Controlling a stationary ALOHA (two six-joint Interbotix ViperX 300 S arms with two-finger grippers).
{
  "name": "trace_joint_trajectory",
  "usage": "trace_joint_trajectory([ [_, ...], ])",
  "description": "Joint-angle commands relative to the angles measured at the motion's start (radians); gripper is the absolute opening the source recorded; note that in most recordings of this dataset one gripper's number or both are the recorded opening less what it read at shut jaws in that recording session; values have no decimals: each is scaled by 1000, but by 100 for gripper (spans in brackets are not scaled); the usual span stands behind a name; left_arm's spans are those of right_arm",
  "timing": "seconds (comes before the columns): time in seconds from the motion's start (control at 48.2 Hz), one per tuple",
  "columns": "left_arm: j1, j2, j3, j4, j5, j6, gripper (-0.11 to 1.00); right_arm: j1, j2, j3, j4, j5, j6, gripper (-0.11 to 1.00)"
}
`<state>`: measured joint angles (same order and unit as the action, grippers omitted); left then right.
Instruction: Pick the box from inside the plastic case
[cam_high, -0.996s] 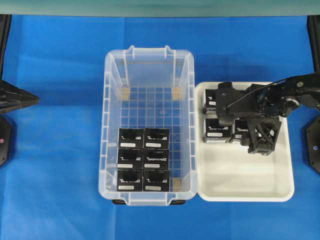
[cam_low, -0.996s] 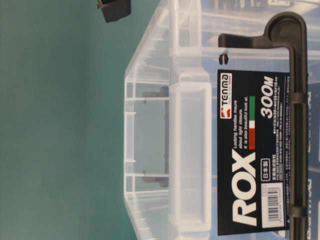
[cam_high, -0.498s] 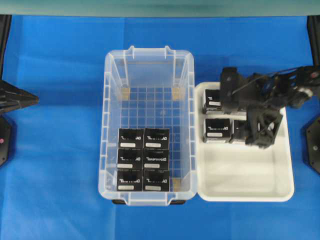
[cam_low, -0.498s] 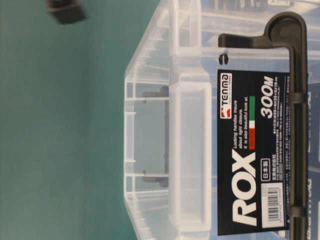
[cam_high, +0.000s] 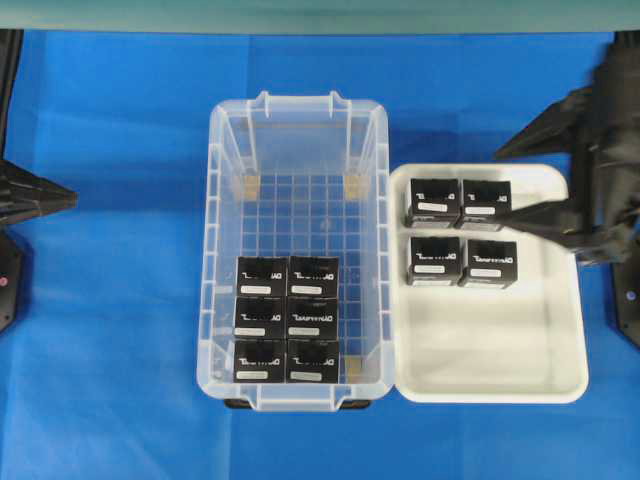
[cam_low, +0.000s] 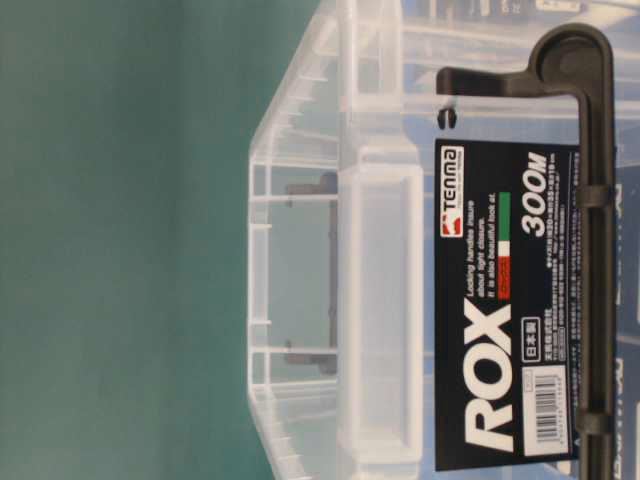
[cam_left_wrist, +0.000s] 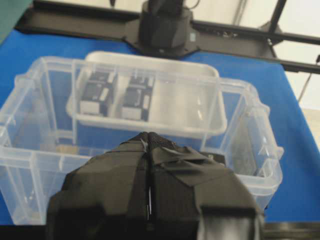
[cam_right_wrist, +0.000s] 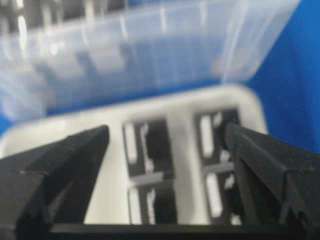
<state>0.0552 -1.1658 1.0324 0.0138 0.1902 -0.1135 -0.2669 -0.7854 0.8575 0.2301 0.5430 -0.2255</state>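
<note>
While the right gripper (cam_right_wrist: 165, 145) is held above the far right edge of the white tray (cam_high: 490, 385), its fingers (cam_right_wrist: 65, 165) are spread wide with nothing between them. Four black boxes (cam_high: 460, 232) are seen in the tray, set in two rows of two at its upper end, touching or nearly touching one another. Six more boxes (cam_high: 287, 319) with white label strips are left inside the clear plastic case (cam_high: 225, 200), packed in two columns of three against the near end of its gridded floor; the far half of that floor is bare. The case is placed on the blue worktop (cam_high: 110, 200), with the tray just beside it on the right. The left gripper (cam_left_wrist: 148, 200) is held well apart from the case, at the left edge of the overhead view, and its tape-wrapped fingers (cam_left_wrist: 115, 190) are pressed together, no gap being seen between them. From table level, the near end wall of the case is shown, with its black ROX label (cam_low: 505, 310) and a black latch (cam_low: 590, 240).
</note>
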Motion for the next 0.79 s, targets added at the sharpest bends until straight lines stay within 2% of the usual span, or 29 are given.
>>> trace_joint_trajectory([
  [0.0,2,11,-28,3,-5,2,-6,0,-78,15,0,-64,-3,95],
  [0.415,2,15,-25,3,-5,2,-6,0,-350,109,2,-118,8,95],
  [0.768,2,15,-17,2,-3,2,-6,0,-405,127,6,-126,29,95],
])
